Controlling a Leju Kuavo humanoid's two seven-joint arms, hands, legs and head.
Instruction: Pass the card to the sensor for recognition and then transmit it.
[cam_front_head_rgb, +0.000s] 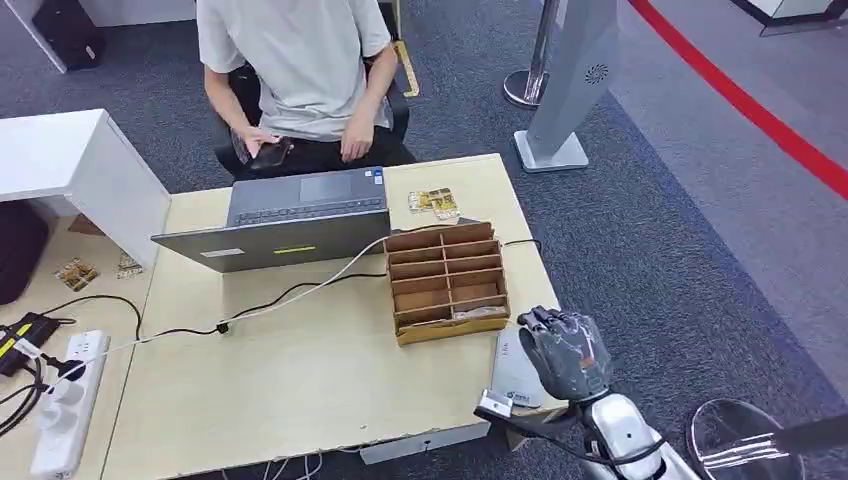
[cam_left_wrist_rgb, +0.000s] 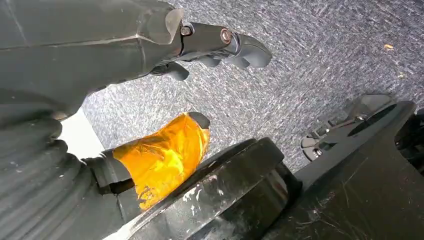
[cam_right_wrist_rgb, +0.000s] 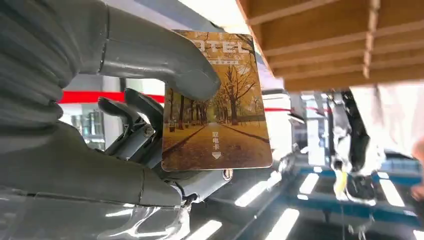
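My right hand (cam_front_head_rgb: 566, 350) hovers at the table's front right corner, just above a flat grey sensor pad (cam_front_head_rgb: 512, 378). In the right wrist view that hand (cam_right_wrist_rgb: 145, 135) pinches a hotel card (cam_right_wrist_rgb: 216, 102) printed with an autumn tree avenue, the thumb pressing on its face and the fingers behind it. A wooden card box (cam_front_head_rgb: 447, 282) with several compartments stands just beyond the hand, and its slats (cam_right_wrist_rgb: 320, 45) show close to the card. My left hand (cam_left_wrist_rgb: 200, 90) hangs over grey carpet, fingers apart, holding nothing; its thumb is wrapped in orange tape.
An open laptop (cam_front_head_rgb: 300, 215) sits mid-table with a white cable running to a power strip (cam_front_head_rgb: 66, 400) at the left. Loose cards (cam_front_head_rgb: 433, 201) lie behind the box. A person (cam_front_head_rgb: 295, 70) sits across the table holding a phone. A metal stand (cam_front_head_rgb: 560, 90) rises at the right.
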